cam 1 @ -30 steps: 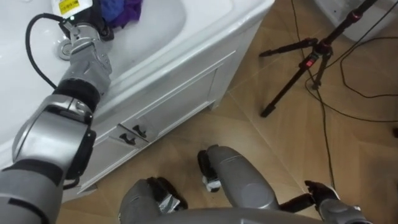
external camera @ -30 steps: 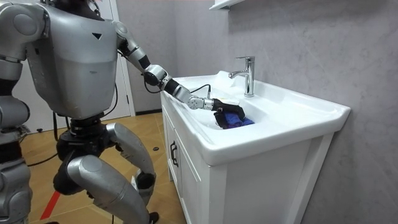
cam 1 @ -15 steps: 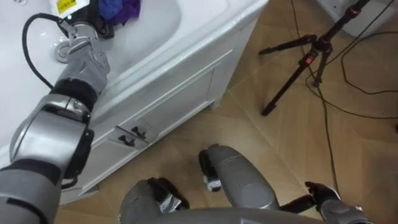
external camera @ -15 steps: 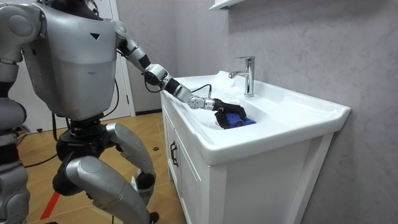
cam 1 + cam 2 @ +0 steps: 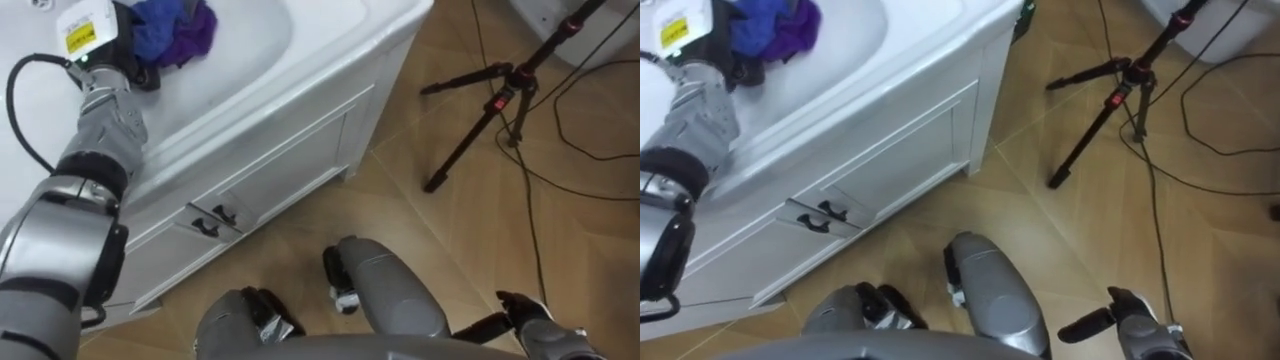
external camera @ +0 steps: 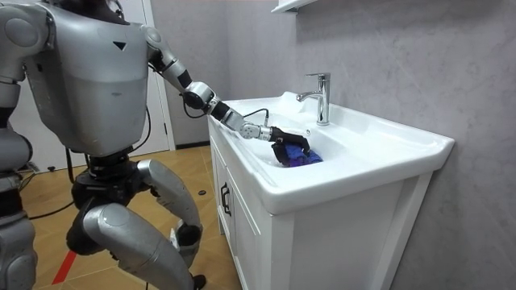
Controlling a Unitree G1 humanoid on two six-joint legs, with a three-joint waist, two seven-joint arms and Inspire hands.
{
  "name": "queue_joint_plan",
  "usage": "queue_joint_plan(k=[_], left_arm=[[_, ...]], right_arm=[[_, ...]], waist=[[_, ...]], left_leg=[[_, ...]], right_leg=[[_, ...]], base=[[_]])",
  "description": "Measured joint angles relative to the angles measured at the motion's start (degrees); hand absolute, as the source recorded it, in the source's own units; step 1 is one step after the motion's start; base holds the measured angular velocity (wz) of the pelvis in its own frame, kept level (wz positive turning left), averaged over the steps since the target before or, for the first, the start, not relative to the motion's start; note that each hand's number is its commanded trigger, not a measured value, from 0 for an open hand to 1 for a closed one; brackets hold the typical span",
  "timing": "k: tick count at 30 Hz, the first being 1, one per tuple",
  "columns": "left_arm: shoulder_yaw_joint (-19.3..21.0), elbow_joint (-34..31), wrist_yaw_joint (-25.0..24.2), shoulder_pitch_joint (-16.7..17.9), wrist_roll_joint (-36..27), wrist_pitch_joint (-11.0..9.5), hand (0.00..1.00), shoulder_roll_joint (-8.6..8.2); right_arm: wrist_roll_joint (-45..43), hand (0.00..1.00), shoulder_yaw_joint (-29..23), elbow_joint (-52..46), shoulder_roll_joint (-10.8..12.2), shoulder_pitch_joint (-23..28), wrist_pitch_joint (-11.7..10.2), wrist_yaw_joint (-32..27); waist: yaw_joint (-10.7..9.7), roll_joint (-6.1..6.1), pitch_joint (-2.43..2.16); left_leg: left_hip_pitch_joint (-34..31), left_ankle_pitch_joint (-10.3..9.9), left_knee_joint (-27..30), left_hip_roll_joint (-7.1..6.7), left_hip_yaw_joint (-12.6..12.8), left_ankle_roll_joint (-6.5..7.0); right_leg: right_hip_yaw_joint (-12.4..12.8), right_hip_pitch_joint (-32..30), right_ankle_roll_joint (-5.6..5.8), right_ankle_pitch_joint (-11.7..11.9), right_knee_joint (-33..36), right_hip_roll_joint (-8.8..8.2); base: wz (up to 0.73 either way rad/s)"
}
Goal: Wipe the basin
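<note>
The left hand [image 6: 285,142] reaches into the basin [image 5: 255,45], its fingers curled around the one blue-purple cloth [image 5: 172,28], which lies bunched on the basin floor. The right hand [image 5: 522,312] hangs low beside the leg; whether it is clenched cannot be told. One tap [image 6: 320,97], one tripod [image 5: 490,100] and two cabinet handles [image 5: 215,218] show.

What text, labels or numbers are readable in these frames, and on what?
Tag on the back of the left robot hand: yellow sticker with dark print, too blurred to read.
Basin, cloth, cabinet, tripod: no text visible.
</note>
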Motion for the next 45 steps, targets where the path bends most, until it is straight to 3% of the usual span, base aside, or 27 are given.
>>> queue_joint_plan(k=[3, 5, 7, 8, 10, 13, 18, 22, 31, 39, 45], left_arm=[[1.3, 0.9, -0.4, 3.0, 4.3, -0.2, 1.00, 1.89], [3.5, 0.9, -0.5, 5.0, 6.6, -0.1, 1.00, 2.17], [3.5, 0.9, -0.5, 5.9, 7.8, 0.1, 1.00, 2.52], [4.0, 0.8, -0.5, 6.4, 9.4, 0.1, 1.00, 2.68], [4.9, 0.8, -0.4, 7.0, 11.6, 0.7, 1.00, 2.99], [5.0, 0.8, -0.5, 7.6, 14.7, 2.3, 1.00, 3.11], [5.7, 0.8, -0.8, 10.1, 20.1, 2.4, 1.00, 4.20], [5.7, 0.7, -2.0, 12.4, 24.0, 3.8, 1.00, 4.46], [5.5, 0.4, -7.0, 13.7, 25.2, 5.0, 1.00, 4.47], [5.6, -1.3, -12.9, 14.4, 26.5, 7.3, 1.00, 4.50], [6.7, -5.6, -15.9, 17.9, 28.7, 7.6, 1.00, 5.09]], right_arm=[[-1.2, 0.00, 0.0, 0.1, 0.0, 0.9, -0.2, -0.5], [-2.3, 0.00, -1.3, -0.1, 0.0, 1.9, -0.5, -1.2], [-2.4, 0.00, -2.3, -0.1, -0.1, 2.3, -0.4, -1.5], [-2.4, 0.00, -2.3, 0.0, -0.1, 2.7, -0.3, -1.7], [-2.4, 0.00, -2.8, 0.0, -0.2, 2.8, -0.2, -1.8], [-2.4, 0.00, -4.1, -0.2, -0.3, 2.9, -0.1, -1.8], [-3.9, 0.00, -5.1, -0.6, -0.5, 3.9, -0.3, -1.9], [-6.7, 0.00, -7.6, -0.5, -1.0, 4.3, -0.4, -1.8], [-9.2, 0.00, -9.2, -0.3, -1.5, 4.1, -0.6, -1.8], [-9.9, 0.00, -12.1, -0.2, -3.4, 5.9, 0.2, -1.9], [-11.4, 0.00, -16.1, -0.9, -4.0, 6.6, 0.2, -2.0]], waist=[[1.3, 0.14, -0.23], [2.3, 0.32, -1.00], [3.6, 0.16, -1.31], [4.3, 0.18, -1.68], [5.0, 0.20, -1.84], [6.1, 0.24, -1.84], [7.1, 0.43, -1.87], [7.1, 1.54, -1.90], [6.8, 3.40, -1.93], [6.5, 4.88, -1.90], [7.0, 5.52, -2.09]], left_leg=[[1.3, 0.3, -0.6, -0.34, -1.5, -0.90], [2.1, 0.6, -1.5, -0.53, -2.4, -1.43], [2.6, 0.6, -1.9, -0.56, -2.8, -1.48], [2.6, 0.7, -2.1, -0.49, -3.1, -1.59], [2.6, 0.9, -2.1, -0.52, -3.7, -1.84], [3.5, 1.1, -2.7, -0.68, -4.5, -2.27], [6.0, 1.1, -3.9, -1.03, -4.6, -2.81], [8.8, 1.3, -5.3, -1.33, -4.7, -3.10], [11.3, 1.6, -5.0, -1.55, -4.9, -3.78], [13.6, 2.0, -6.4, -2.99, -5.7, -3.88], [14.8, 2.1, -6.2, -3.10, -6.1, -3.91]], right_leg=[[-0.5, 1.9, -0.76, -0.4, -0.5, 0.33], [-1.3, 3.2, -1.10, -0.7, -1.1, 0.31], [-1.6, 3.8, -1.37, -0.9, -1.4, 0.42], [-1.9, 4.0, -1.59, -1.0, -1.5, 0.46], [-2.3, 4.2, -1.90, -1.2, -1.5, 0.51], [-2.8, 5.5, -2.24, -1.4, -2.0, 0.54], [-2.8, 7.5, -2.96, -1.8, -2.2, 0.58], [-2.8, 10.2, -3.08, -2.4, -3.1, 0.65], [-2.9, 12.6, -3.27, -3.8, -2.8, 0.48], [-3.4, 14.7, -2.96, -5.4, -2.8, -0.73], [-3.4, 16.4, -3.36, -6.3, -2.9, -0.75]], base=[[0.06], [0.15], [0.07], [0.12], [0.11], [0.08], [0.00], [0.00], [0.00], [0.07], [0.01]])
